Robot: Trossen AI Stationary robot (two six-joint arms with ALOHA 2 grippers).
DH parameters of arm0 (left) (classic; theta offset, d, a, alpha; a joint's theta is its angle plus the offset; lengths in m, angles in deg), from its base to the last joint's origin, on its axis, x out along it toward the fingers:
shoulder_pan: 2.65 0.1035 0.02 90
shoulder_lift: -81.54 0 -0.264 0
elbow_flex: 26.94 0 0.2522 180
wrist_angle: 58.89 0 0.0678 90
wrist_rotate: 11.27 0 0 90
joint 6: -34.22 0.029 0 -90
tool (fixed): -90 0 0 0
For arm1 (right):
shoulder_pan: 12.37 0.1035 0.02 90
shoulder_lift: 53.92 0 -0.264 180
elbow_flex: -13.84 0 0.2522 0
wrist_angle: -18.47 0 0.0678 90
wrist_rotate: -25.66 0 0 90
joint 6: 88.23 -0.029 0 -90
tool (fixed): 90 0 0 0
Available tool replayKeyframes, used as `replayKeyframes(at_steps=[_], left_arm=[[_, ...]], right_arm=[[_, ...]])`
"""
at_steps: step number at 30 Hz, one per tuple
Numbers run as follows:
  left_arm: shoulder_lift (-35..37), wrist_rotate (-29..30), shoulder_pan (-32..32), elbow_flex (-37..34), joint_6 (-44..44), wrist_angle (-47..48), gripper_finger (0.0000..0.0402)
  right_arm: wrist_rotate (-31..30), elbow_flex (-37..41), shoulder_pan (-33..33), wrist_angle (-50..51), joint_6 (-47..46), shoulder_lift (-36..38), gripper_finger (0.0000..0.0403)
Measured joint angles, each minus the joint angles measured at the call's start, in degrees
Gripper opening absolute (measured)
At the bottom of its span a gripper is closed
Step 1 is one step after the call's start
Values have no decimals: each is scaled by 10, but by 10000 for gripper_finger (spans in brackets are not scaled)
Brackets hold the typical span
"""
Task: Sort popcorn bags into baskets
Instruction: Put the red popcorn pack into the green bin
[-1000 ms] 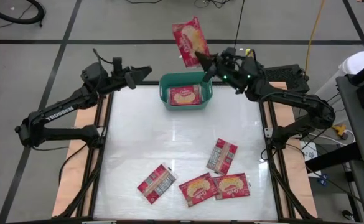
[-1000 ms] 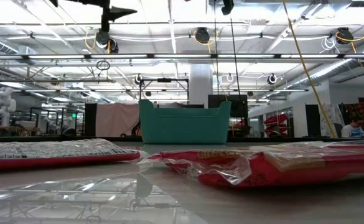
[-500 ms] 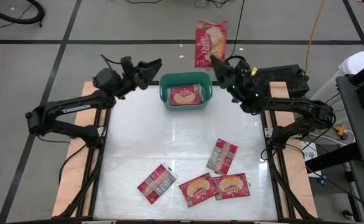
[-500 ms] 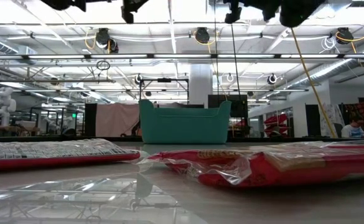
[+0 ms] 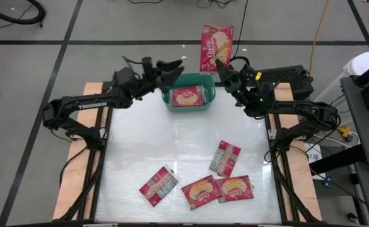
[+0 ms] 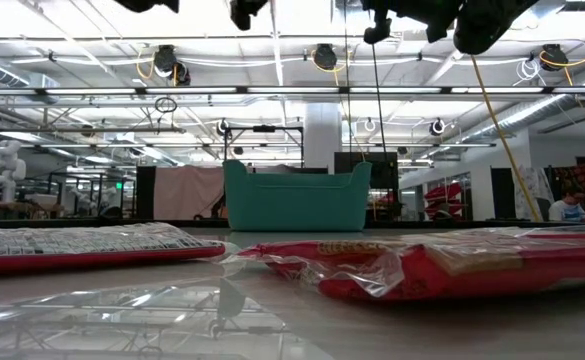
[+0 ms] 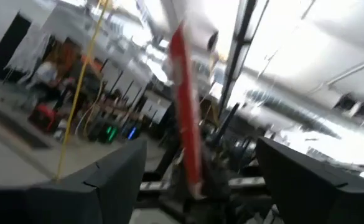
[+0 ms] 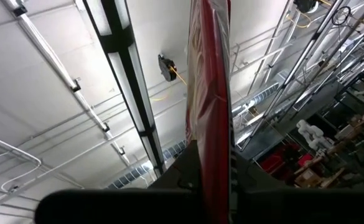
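Red popcorn bag [image 5: 216, 47], pinched upright in my right gripper [image 5: 222, 64], stands upper right of the teal basket [image 5: 188, 96]; left gripper [image 5: 175, 65], fingers wide, faces it.

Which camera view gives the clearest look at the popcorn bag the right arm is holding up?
The high view: it shows the held popcorn bag face-on, printed picture visible, pinched at its lower edge by the right pincer beyond the teal basket. Both wrist views show it only edge-on, as a thin red strip. The low view does not show it.
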Motion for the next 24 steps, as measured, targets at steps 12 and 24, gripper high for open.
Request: replayKeyframes(at_steps=[12,24], left_arm=[[-99,-59,-5,111,-19,58,278],[-117,-100,-14,112,8,52,151]], right_arm=[[28,0,22,8,15,0,11],[28,0,31,57,27,0,11]])
